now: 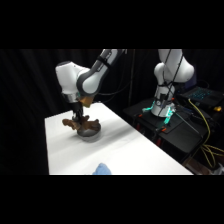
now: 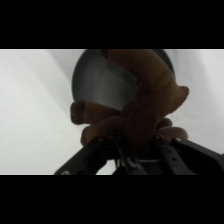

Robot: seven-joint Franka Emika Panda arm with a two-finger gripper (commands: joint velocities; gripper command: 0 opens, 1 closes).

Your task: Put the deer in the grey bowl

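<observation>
The brown deer (image 1: 80, 122) hangs with floppy limbs just above the grey bowl (image 1: 90, 133), which stands on the far left part of the white table (image 1: 130, 150). My gripper (image 1: 78, 115) comes down from above and is shut on the deer. In the wrist view the deer (image 2: 145, 105) fills the middle, held between the black linkage at the bottom, and the grey bowl (image 2: 102, 82) lies directly behind it. The fingertips are hidden by the toy.
A light blue object (image 1: 103, 170) lies at the table's near edge. The arm's base (image 1: 165, 95) stands at the upper right beside a black stand with cables. The table's far left edge runs close to the bowl.
</observation>
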